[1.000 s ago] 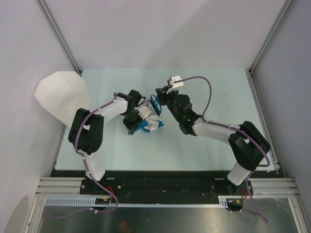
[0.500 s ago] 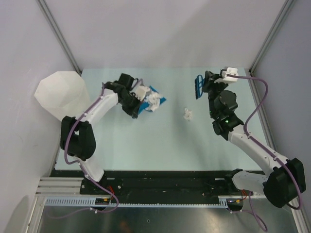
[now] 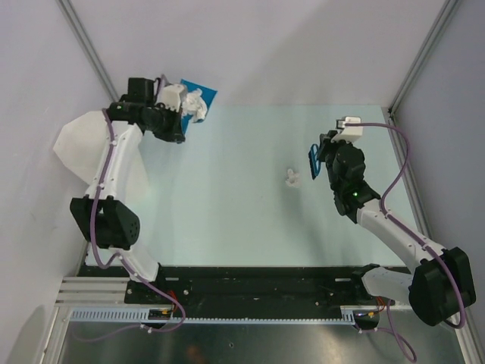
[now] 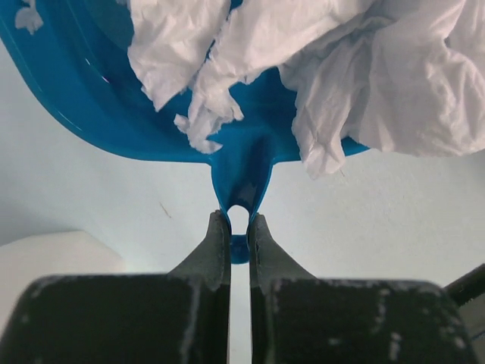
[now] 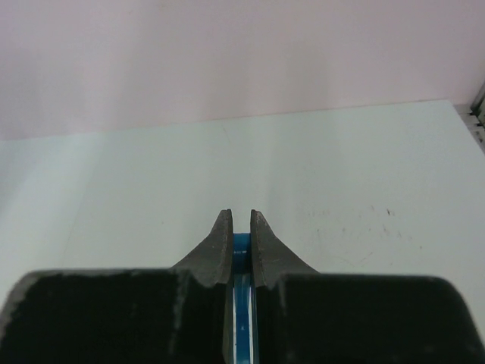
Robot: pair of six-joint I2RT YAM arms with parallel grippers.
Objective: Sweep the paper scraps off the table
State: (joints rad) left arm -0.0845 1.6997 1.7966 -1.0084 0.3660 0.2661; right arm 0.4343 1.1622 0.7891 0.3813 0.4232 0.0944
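A blue dustpan (image 3: 203, 92) heaped with white paper scraps (image 3: 195, 106) hangs in the air at the back left, beside the top of the white bin (image 3: 79, 148). My left gripper (image 3: 179, 105) is shut on its handle. In the left wrist view the left gripper (image 4: 239, 220) pinches the thin handle loop of the dustpan (image 4: 98, 98), and the scraps (image 4: 379, 76) spill over the pan's edge. One lone scrap (image 3: 292, 178) lies on the mint-green table (image 3: 227, 220). Just right of it, my right gripper (image 3: 322, 155) is shut on a blue brush (image 3: 311, 161). The right wrist view shows the right gripper (image 5: 239, 216) with the brush handle (image 5: 241, 303) clamped between its fingers.
The tall white faceted bin stands off the table's left back corner, partly behind my left arm. Grey walls and metal frame rails (image 3: 417, 64) border the table at the back and both sides. A black base rail (image 3: 258, 277) runs along the near edge.
My left arm has lifted the loaded dustpan off the table and swung it up and back-left, next to the bin. My right arm has brought the brush closer to the lone scrap.
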